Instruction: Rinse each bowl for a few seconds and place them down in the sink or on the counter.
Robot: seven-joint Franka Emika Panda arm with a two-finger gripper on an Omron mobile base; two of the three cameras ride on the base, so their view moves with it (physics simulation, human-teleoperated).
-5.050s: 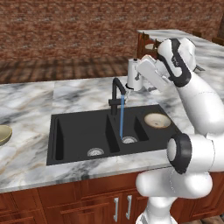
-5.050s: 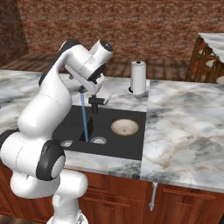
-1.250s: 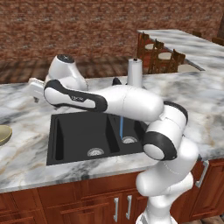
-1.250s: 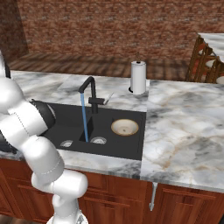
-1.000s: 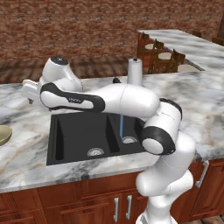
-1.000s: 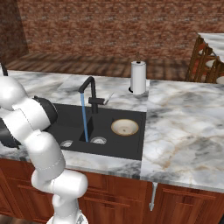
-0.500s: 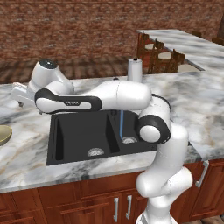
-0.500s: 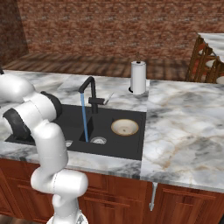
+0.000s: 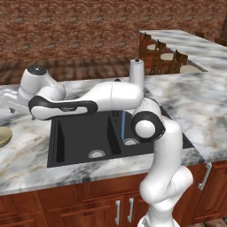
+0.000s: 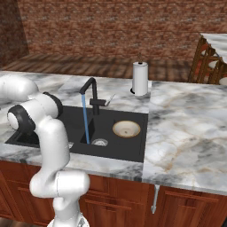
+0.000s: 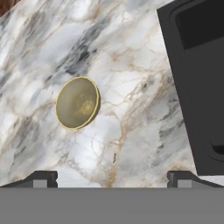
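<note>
An olive-tan bowl (image 11: 78, 103) lies on the marble counter (image 11: 131, 52), ahead of my open gripper (image 11: 112, 179) and a little to its left in the hand view; nothing is between the fingertips (image 11: 41, 177). From the left base camera that bowl (image 9: 3, 136) peeks in at the left edge, and my gripper (image 9: 10, 105) hovers over the counter (image 9: 26, 159) just beyond it. The cream-rimmed bowl (image 10: 126, 129) rests on the flat right drainboard of the black sink (image 10: 133, 153). Water (image 10: 85, 119) runs from the black faucet (image 10: 91, 95) into the sink (image 9: 75, 133).
A white paper-towel roll (image 10: 140, 78) stands on the counter behind the sink, and wooden chairs (image 9: 164, 60) sit further back by a second counter. The sink's left rim (image 11: 175, 78) lies close to the right of the olive-tan bowl in the hand view.
The arm has swung a little further left over the counter, with the gripper still open. The water keeps running and both bowls stay put.
</note>
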